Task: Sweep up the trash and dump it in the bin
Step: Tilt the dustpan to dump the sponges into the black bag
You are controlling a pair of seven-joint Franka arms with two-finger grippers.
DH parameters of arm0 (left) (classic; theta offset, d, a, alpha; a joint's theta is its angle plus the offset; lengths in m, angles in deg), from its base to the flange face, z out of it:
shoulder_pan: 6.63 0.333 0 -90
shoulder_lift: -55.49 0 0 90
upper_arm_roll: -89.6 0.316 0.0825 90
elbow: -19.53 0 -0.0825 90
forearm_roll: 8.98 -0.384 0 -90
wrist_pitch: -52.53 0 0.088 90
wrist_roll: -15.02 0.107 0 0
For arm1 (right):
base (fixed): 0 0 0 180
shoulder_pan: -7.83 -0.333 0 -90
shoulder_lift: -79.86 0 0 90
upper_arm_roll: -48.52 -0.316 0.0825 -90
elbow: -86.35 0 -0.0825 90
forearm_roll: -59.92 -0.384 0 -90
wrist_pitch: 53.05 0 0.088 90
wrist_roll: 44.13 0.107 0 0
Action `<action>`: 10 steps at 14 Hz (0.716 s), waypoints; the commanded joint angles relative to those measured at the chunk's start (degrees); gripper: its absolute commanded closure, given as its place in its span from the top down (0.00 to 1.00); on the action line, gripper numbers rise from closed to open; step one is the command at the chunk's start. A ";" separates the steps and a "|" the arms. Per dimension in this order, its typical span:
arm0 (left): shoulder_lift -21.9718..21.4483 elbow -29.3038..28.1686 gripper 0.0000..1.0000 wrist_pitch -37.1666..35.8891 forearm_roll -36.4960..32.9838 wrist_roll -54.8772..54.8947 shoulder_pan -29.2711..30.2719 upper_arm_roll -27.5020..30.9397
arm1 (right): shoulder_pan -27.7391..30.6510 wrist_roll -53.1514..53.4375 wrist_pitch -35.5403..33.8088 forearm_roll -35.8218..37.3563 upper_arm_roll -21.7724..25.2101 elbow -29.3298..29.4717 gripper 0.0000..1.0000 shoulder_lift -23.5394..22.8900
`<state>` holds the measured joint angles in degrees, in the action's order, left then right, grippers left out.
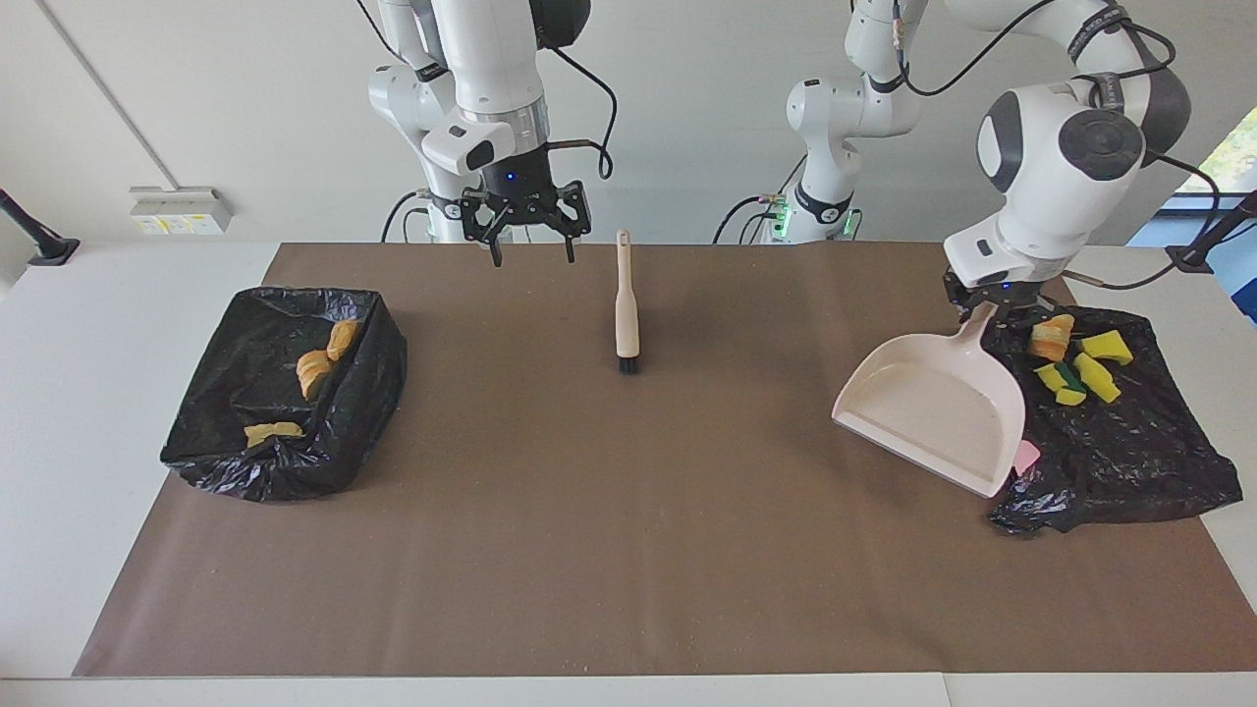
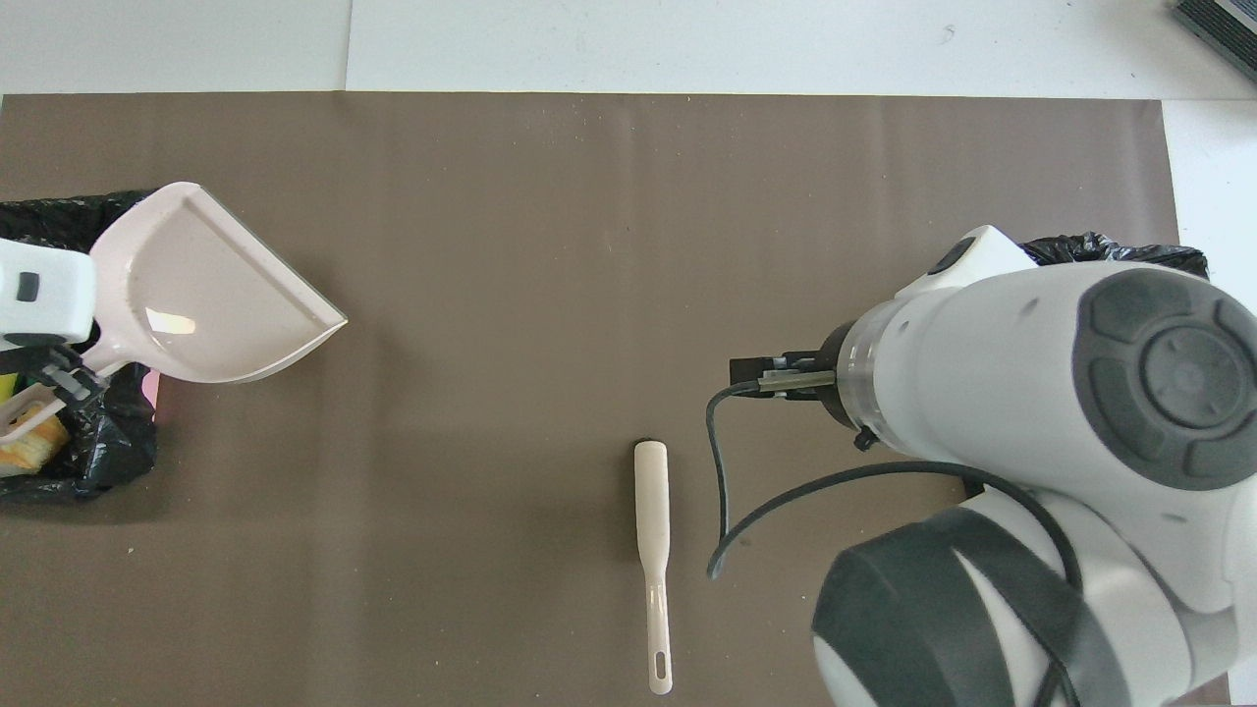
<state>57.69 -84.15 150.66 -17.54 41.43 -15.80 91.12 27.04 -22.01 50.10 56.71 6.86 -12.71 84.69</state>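
I see the brown mat (image 1: pixel 628 550) covering most of the table, with a black-lined bin (image 1: pixel 285 393) near its edge at the right arm's end holding three croissant-like pastries (image 1: pixel 314 371), and a crumpled black bag (image 1: pixel 1110 442) at the left arm's end carrying a pastry (image 1: pixel 1051 337) and yellow-green sponge chunks (image 1: pixel 1090 373). My left gripper (image 1: pixel 985 308) pinches the handle of the pale pink dustpan (image 1: pixel 933 407), whose pan is held tilted over the edge of that bag. My right gripper (image 1: pixel 530 241) hangs with fingers spread high above the middle part of the mat, apart from the cream-handled brush (image 1: pixel 627 314) lying flat mid-mat.
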 commanded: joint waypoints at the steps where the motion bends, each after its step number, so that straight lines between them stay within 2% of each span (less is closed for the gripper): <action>1: 0.26 -0.65 0.00 3.89 4.85 -13.54 -6.98 1.21 | 0.56 -1.80 -1.63 1.27 0.35 1.14 1.00 0.26; 3: 3.67 1.63 0.00 6.00 6.44 -23.82 -12.60 1.21 | 0.56 -3.82 -2.60 1.28 0.62 2.46 1.00 0.18; 5: 10.07 7.67 0.00 6.36 8.20 -32.88 -18.05 1.30 | -0.48 -5.76 -4.08 1.28 3.67 2.56 1.00 0.26; 6: 13.15 10.40 0.00 6.36 8.99 -36.57 -20.08 1.30 | -2.93 -6.29 -5.40 1.19 7.61 2.64 1.00 0.18; 8: 16.50 13.58 0.00 7.59 10.49 -42.12 -23.07 1.21 | -10.56 -8.74 -5.50 1.54 21.12 3.08 1.00 0.26; 10: 20.46 17.27 0.00 8.82 10.75 -47.57 -26.23 1.30 | -12.88 -15.40 -7.68 2.59 29.41 6.84 1.00 0.00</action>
<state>73.51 -72.97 159.28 -7.95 -1.71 -39.25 91.11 16.77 -32.14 45.57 57.80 29.41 -9.86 85.18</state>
